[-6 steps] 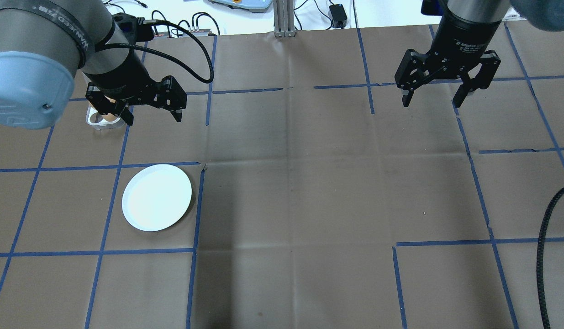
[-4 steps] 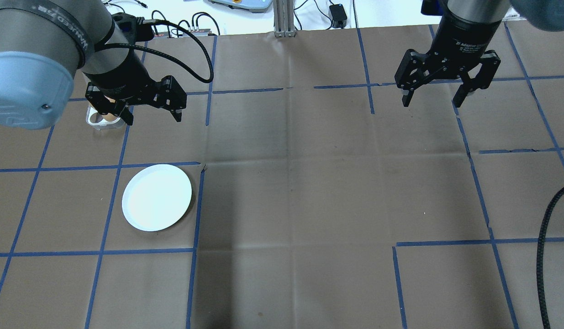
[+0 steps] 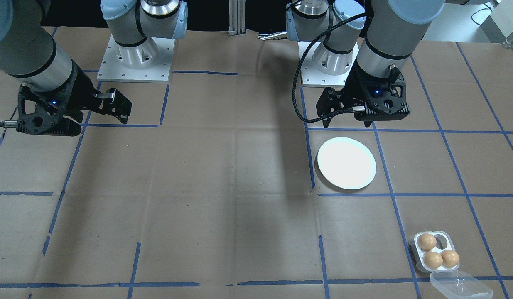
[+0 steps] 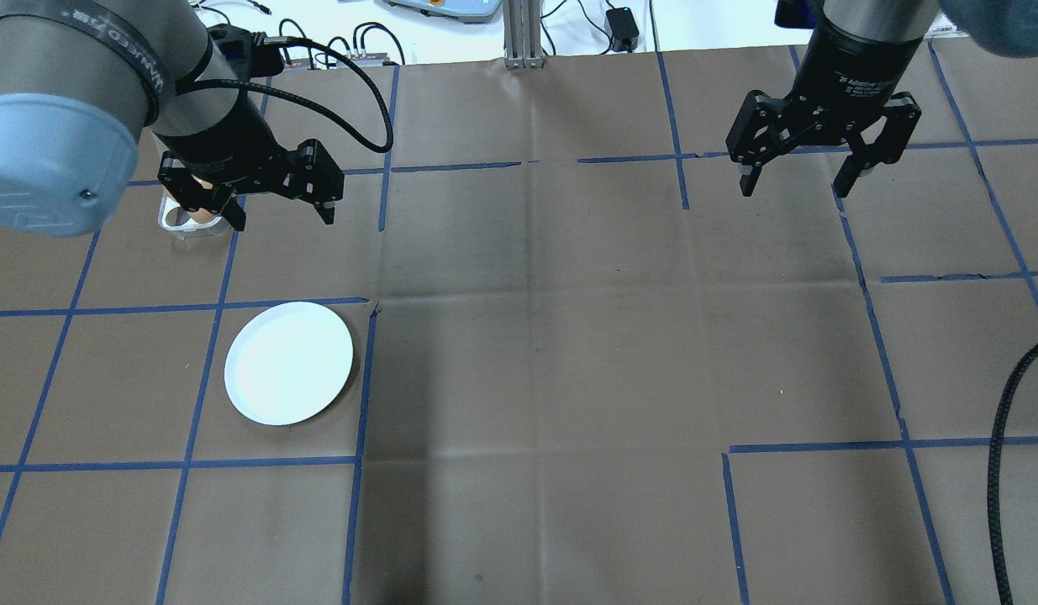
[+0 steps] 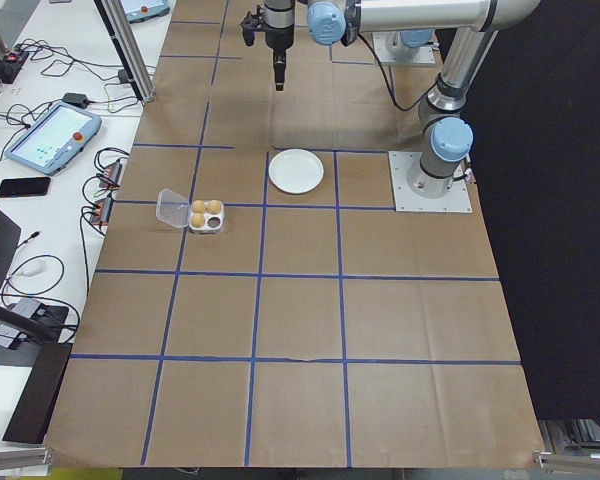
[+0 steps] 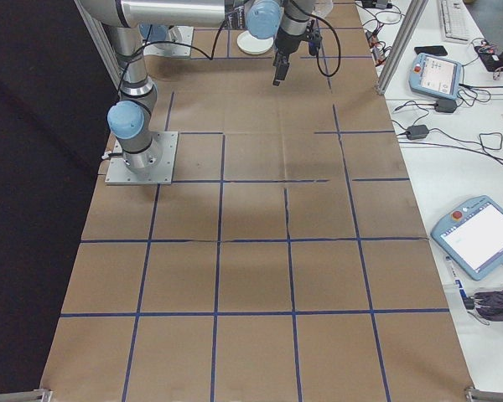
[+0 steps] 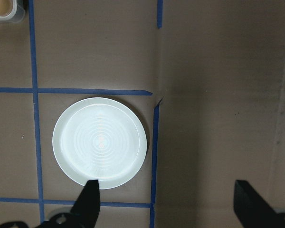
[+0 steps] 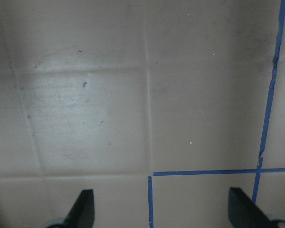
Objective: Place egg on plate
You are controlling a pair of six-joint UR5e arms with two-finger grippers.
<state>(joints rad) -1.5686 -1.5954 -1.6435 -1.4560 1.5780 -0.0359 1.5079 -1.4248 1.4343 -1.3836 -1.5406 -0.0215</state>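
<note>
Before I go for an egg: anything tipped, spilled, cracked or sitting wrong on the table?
Nothing stands out. The plate lies flat and bare. Three eggs sit upright in the tray; its clear lid lies beside it.

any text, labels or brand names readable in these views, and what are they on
"2F Adaptive Gripper", small and only partly legible: white print on the black wrist body above the right pincer.
White lettering on the black band around the grey left arm: too blurred to read.
The handheld tablet screens by the table: too small to read.
</note>
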